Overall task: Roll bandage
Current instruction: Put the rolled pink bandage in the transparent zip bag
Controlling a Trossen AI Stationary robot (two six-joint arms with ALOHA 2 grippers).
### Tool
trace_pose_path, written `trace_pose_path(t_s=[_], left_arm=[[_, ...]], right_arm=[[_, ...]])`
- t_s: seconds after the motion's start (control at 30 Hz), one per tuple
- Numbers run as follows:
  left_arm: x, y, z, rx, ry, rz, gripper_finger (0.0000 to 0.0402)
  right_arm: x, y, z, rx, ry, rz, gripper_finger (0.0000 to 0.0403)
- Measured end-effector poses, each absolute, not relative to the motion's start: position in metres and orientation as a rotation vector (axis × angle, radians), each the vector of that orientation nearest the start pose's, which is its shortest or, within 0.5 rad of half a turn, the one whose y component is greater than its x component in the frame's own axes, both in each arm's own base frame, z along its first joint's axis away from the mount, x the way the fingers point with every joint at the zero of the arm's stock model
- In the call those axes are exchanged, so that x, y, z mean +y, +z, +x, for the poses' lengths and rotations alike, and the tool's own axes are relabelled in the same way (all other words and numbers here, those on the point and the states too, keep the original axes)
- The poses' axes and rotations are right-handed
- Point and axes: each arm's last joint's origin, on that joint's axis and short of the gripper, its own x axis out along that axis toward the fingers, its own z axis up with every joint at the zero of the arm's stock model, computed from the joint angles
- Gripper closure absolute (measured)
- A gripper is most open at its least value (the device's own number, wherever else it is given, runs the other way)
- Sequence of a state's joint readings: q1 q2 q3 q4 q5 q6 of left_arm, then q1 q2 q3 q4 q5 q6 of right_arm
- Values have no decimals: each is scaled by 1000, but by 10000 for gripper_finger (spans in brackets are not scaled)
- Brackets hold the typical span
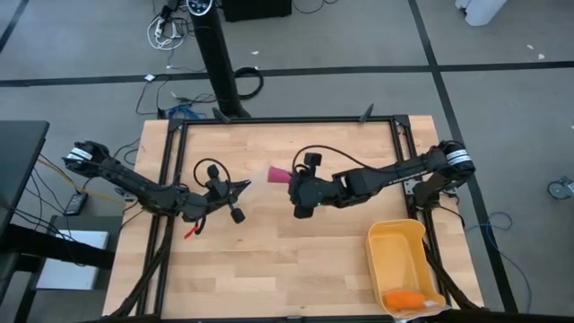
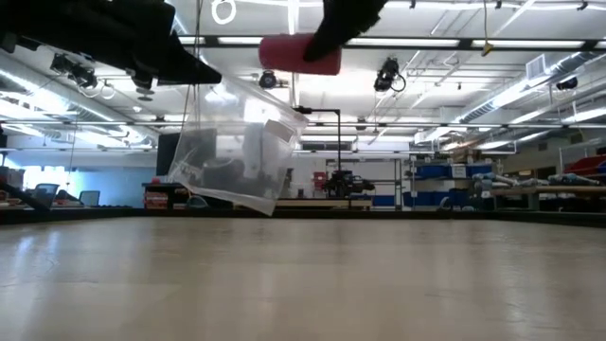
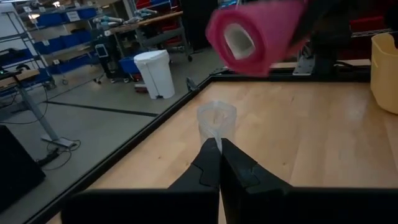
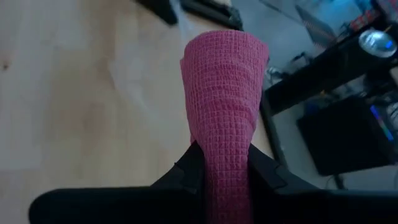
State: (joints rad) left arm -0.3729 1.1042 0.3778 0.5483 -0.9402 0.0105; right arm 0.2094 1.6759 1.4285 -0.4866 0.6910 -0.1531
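The bandage is a rolled pink cylinder (image 1: 279,173), held high above the table by my right gripper (image 1: 291,178), which is shut on it. It also shows in the low view (image 2: 300,54), the left wrist view (image 3: 255,34) and the right wrist view (image 4: 225,87). My left gripper (image 1: 242,187) is shut on a clear crinkled plastic bag (image 2: 237,142), just to the roll's left. The bag hangs under it and also shows in the left wrist view (image 3: 216,118). My left gripper pinches the plastic bag's upper edge (image 3: 217,138) between its two shut fingers, which come level from the table's left. The bag hangs slack below the fingers, clear of the table. My right gripper pinches the roll's near end (image 4: 227,158) between its two fingers (image 4: 188,169), coming from the table's right. The roll sticks out ahead along the fingers toward the left. It lies about level and lifted clear, its hollow open end (image 3: 239,38) facing my left gripper.
A yellow bin (image 1: 395,242) stands at the table's near right corner, with a small orange object (image 1: 404,297) in it. A small red thing (image 1: 190,231) is on my left arm. Bare wood lies under both grippers.
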Motion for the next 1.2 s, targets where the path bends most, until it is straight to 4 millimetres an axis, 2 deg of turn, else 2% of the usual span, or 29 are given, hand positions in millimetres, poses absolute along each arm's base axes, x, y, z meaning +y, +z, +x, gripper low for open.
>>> trace_pose_path(t_s=[0.13, 0.37, 0.47, 0.87, 1.07, 1.2], left_arm=[[-54, 207, 203, 145, 551, 120, 401], [-57, 221, 208, 121, 531, 131, 401], [-57, 224, 209, 114, 531, 128, 401], [-54, 224, 210, 102, 560, 70, 401], [-51, 222, 212, 113, 526, 47, 401], [-52, 222, 212, 116, 504, 48, 401]], right_arm=[[45, 302, 371, 737, -423, -503, 345], [32, 279, 381, 841, -410, -523, 345], [35, 273, 382, 857, -386, -529, 345], [59, 277, 379, 826, -301, -580, 345], [62, 280, 384, 785, -207, -629, 345], [56, 281, 387, 768, -173, -627, 345]])
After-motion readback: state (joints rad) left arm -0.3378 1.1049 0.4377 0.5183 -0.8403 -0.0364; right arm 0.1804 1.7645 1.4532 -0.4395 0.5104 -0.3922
